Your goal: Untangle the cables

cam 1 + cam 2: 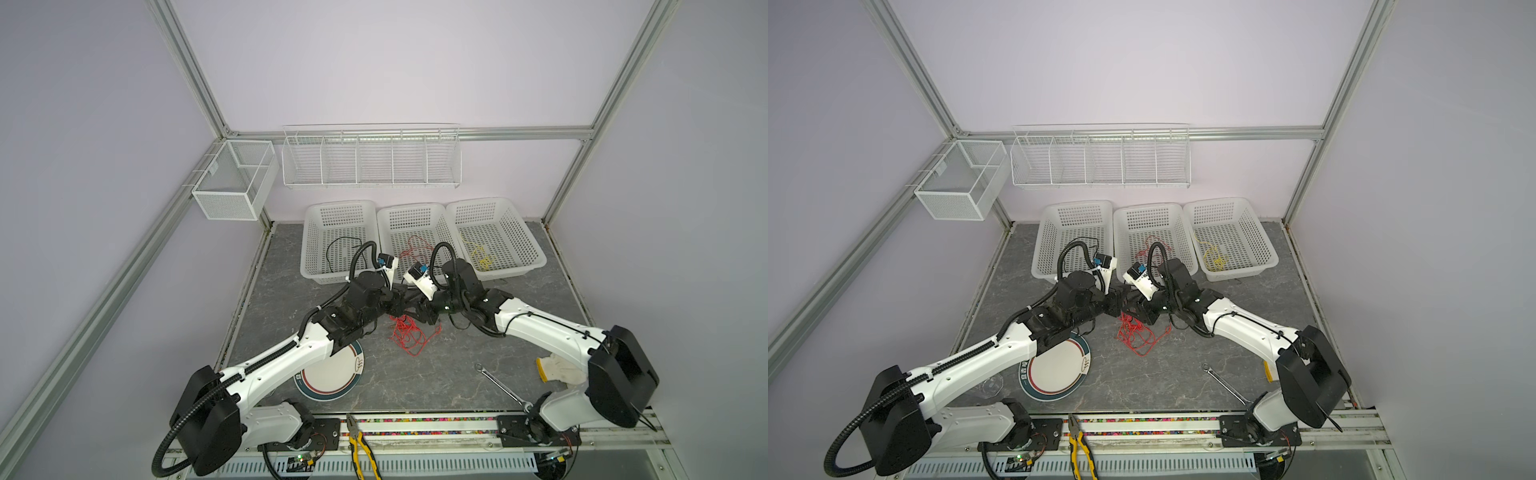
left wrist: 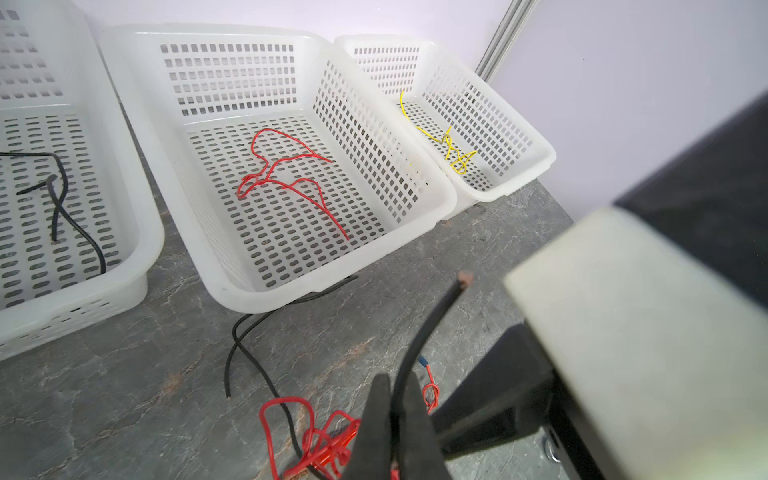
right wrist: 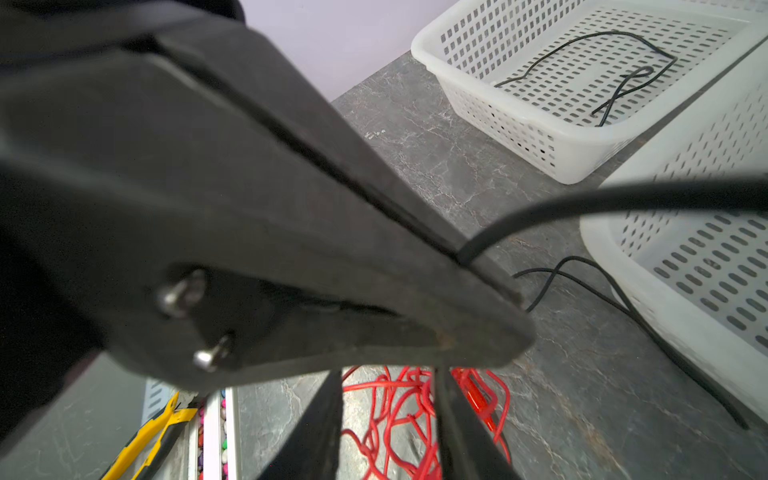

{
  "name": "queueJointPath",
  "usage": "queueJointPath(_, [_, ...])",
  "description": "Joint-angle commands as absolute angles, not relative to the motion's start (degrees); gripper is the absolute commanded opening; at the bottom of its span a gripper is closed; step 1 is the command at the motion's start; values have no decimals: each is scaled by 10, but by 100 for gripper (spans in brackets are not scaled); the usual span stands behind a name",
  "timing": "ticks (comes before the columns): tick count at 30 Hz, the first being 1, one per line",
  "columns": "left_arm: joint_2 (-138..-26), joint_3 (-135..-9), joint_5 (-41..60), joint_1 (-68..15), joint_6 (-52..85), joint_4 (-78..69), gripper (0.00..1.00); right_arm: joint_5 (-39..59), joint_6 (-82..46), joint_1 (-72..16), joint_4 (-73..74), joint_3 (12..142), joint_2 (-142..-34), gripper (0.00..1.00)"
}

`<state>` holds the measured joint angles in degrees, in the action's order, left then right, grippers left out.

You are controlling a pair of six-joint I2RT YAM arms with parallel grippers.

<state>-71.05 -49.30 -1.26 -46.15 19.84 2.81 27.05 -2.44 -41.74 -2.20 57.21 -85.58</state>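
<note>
A red tangle of cables lies on the grey table between the two arms. My left gripper is shut on a thin black cable, whose cut end sticks up past the fingers. More black cable trails over the table into the red tangle. My right gripper hangs open just above the red tangle with nothing between its fingers. The left gripper crosses closely in front of it.
Three white baskets stand at the back: the left basket holds a black cable, the middle basket a red one, the right basket a yellow one. A plate, wrench, glove and pliers lie nearer.
</note>
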Motion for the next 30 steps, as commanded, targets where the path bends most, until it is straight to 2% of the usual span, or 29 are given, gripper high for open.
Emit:
queueJointPath(1, [-689,-491,-2,-463,197,-11,0,260,-22,-421,3,582,-862,29])
queueJointPath(5, [-678,-479,-1,-463,200,-26,0,251,-22,-421,8,583,-862,23])
queueJointPath(12, [-677,-476,9,-463,200,-35,0,202,-30,-421,18,574,-863,27])
queueJointPath(14, [-680,-473,15,-463,200,-41,0,203,-33,-421,24,572,-862,22])
queueJointPath(17, [-684,-473,17,-463,199,-41,0,202,-36,-421,30,569,-854,7])
queueJointPath(20, [-684,-469,8,-463,198,-38,2,189,-32,-421,29,565,-829,7])
queueJointPath(24, [-674,-451,7,-462,186,-38,53,162,-25,-421,-5,579,-794,7])
queueJointPath(27, [-647,-423,8,-462,168,-41,71,132,-28,-420,-45,603,-776,7])
queueJointPath(30, [-612,-388,19,-462,154,-52,78,127,-30,-420,-79,629,-769,7])
